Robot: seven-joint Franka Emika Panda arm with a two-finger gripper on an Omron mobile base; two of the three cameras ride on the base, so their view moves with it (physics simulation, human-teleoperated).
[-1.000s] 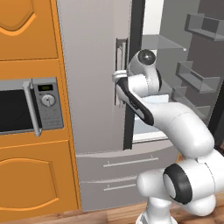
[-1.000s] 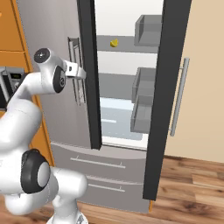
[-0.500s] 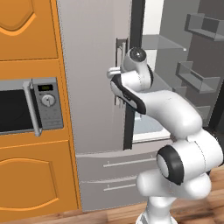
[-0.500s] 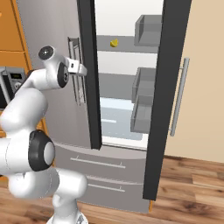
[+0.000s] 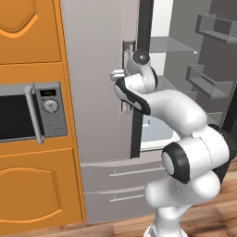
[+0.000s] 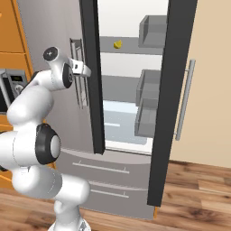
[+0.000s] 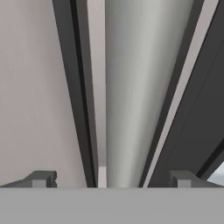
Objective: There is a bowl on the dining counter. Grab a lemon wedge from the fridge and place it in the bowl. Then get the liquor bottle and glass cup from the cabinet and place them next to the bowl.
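Orange cabinet front (image 5: 28, 32) and black-and-silver microwave (image 5: 32, 111) at far left. Beside them, closed grey left fridge door (image 5: 99, 69) with its vertical metal handle (image 7: 131, 87). End effector (image 7: 109, 179) spread wide, straddling that handle, empty. Further right, small yellow lemon wedge (image 6: 117, 44) on upper fridge shelf (image 6: 131, 45); right door (image 6: 200, 81) swung open.

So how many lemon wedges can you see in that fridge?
1: a lemon wedge lies on the upper shelf inside the open fridge. The doors may hide others.
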